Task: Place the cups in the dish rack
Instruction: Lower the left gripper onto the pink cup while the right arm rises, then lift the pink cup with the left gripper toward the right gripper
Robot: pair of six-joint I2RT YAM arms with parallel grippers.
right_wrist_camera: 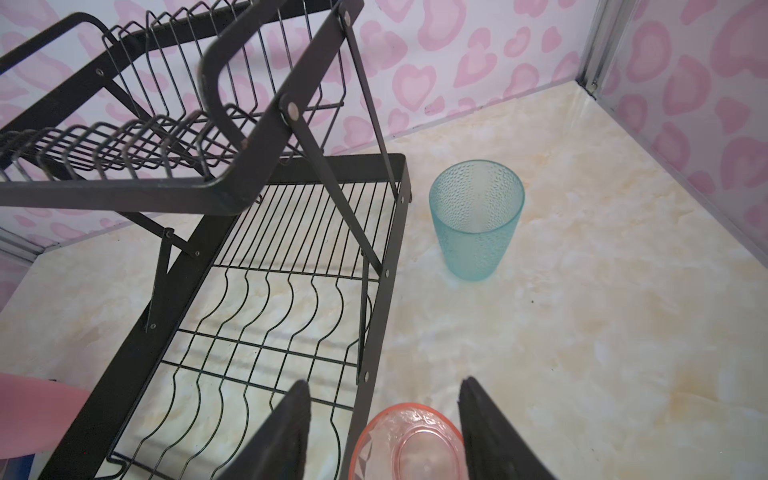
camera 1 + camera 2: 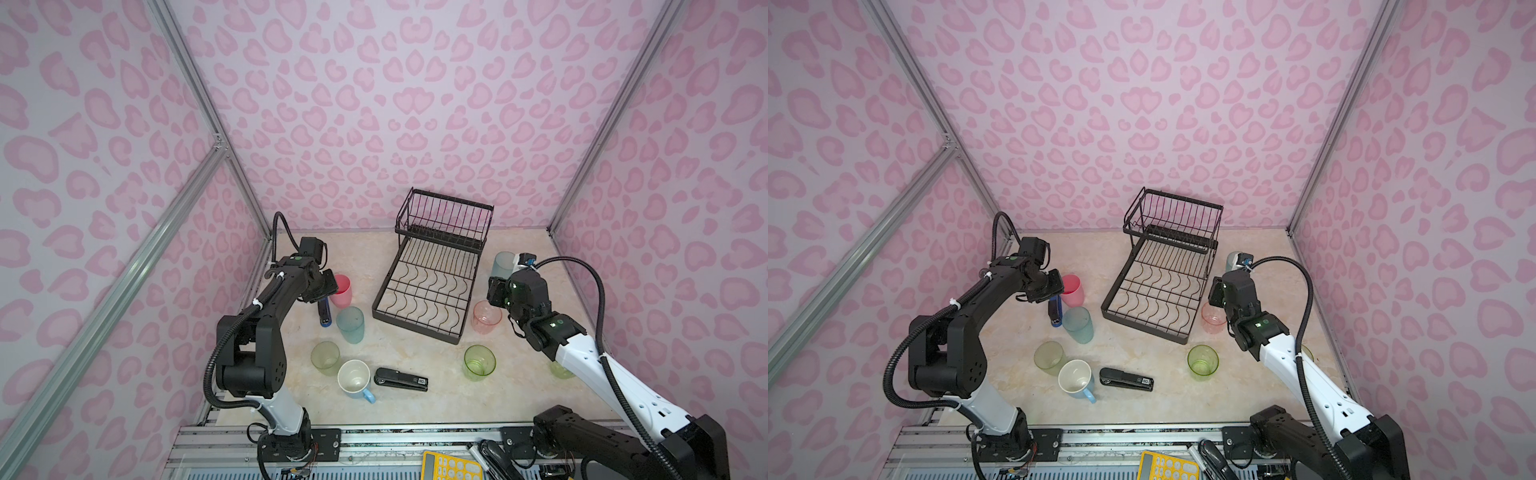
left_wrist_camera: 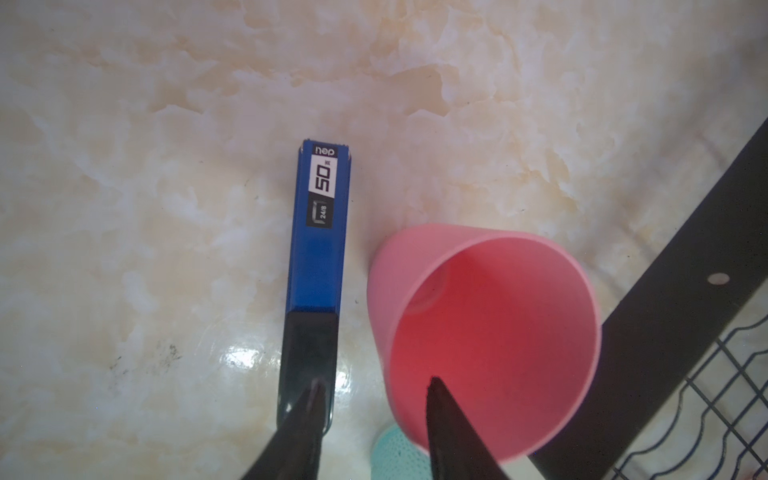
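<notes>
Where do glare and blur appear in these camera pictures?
In the left wrist view, a bright glare patch lies on the marble tabletop beside the blue rectangular stapler; in the right wrist view, the clear pinkish ribbed cup looks soft, while the textured blue-green plastic tumbler is sharp.

blue stapler (image 3: 318,249) label reads "50" and "24/8"; brand word unclear.

Black wire rack (image 2: 432,286), pink cup (image 2: 343,291), blue stapler (image 3: 318,232) with white label, black stapler (image 2: 401,379), cream marbled desk (image 2: 415,407), pink-spotted lilac walls (image 2: 415,104), teal dimpled cup (image 1: 476,220), clear green cup (image 2: 480,362), salmon ribbed cup (image 2: 486,318), light-blue mug (image 2: 355,379), white inside
</notes>
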